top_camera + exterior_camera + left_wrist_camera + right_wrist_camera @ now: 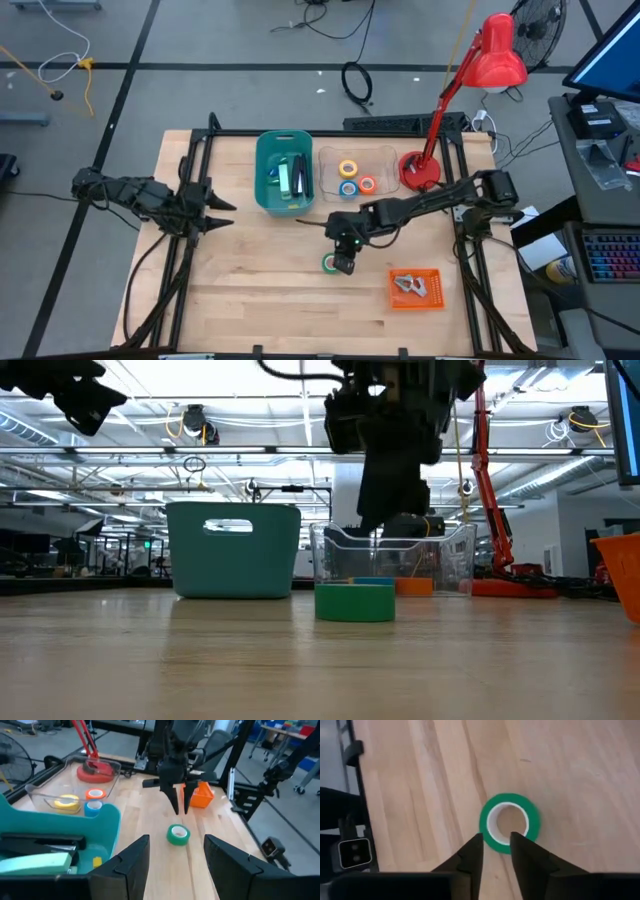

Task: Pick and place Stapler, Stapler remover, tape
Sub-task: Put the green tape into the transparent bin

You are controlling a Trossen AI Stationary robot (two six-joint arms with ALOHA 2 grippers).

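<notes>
The right tool (179, 805) hangs just above the green tape roll (331, 263) lying flat on the bare desk (250, 290) — its fingers slightly parted, pinching nothing — while the left tool (222, 212), spread and empty, waits beside the teal bin (262, 175), the other three rolls (356, 178) sitting in the clear tray (330, 165).

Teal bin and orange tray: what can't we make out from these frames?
- Teal bin contents: high view too small to name them; the wall hides them in low view; left wrist view cuts them off at its edge.
- Orange tray: grey pieces too small to identify; low view shows only its edge.
- Green tape: low view shows only its side.
</notes>
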